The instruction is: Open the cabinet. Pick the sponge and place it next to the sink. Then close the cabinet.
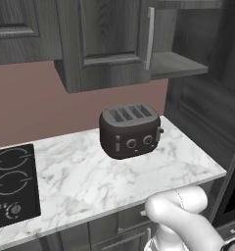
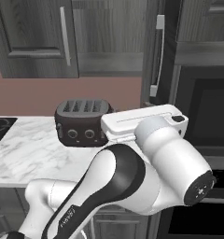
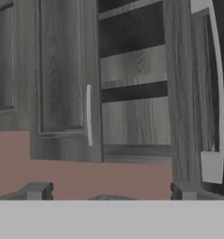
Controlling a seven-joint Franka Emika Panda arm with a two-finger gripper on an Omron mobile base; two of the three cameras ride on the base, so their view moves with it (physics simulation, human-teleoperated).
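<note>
Cabinet is hanging on the wall above the bench, dark grey wood-grain. Its right door is standing swung wide open, seen edge-on in the hand view with its long silver handle running down the right side. Left door is staying shut in place, its vertical bar handle sitting near its right edge. Between the two doors the inside is showing: grey shelves stacked one over another. Sponge is not making itself out on any shelf part that is showing, so cannot tell where it is lying.

Gripper is pointing at the open cabinet from below and in front, jaws spread fully wide, nothing sitting between them, touching nothing. One finger tip is showing at lower left, the other at lower right of the hand view.

Toaster, dark with four slots and front knobs, is sitting on the white marble bench under the cabinet, toward the right end. Black cooktop is lying set into the bench at the left, well apart from the toaster. White arm is bending across the front of the right base view, covering part of the toaster.
</note>
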